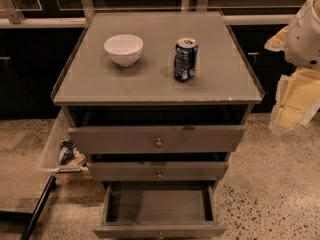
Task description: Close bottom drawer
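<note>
The bottom drawer (159, 230) is the lowest of three grey drawers in a grey cabinet and stands pulled far out, its empty inside showing from above. Its slim front panel lies at the lower edge of the view, with the brass knob (161, 235) just visible. The middle drawer (159, 170) and the top drawer (158, 139) each stick out a little. My arm and gripper (295, 101) are at the right edge, white and cream parts, off to the right of the cabinet and well away from the bottom drawer.
A white bowl (123, 49) and a blue drink can (185, 59) stand on the cabinet top (150, 84). A clear plastic bin (59, 149) with items sits on the floor to the left. A dark bar (37, 206) lies at lower left. Speckled floor surrounds the cabinet.
</note>
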`<action>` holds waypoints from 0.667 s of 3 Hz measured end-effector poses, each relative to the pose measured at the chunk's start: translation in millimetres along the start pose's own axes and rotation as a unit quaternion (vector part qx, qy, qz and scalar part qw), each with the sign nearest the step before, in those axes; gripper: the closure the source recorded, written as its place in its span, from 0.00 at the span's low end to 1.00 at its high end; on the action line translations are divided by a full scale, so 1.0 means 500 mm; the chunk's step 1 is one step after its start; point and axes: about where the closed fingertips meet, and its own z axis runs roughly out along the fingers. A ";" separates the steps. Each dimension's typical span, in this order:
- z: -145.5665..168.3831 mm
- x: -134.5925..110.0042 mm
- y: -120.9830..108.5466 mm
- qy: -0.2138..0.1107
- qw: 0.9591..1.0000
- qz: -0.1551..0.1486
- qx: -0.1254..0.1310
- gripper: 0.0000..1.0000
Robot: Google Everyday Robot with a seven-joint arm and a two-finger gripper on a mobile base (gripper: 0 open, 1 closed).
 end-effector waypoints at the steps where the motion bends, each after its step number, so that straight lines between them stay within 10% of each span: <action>1: 0.000 0.000 0.000 0.000 1.000 0.000 0.000 0.00; 2: 0.011 0.003 0.006 -0.007 1.000 -0.001 -0.006 0.00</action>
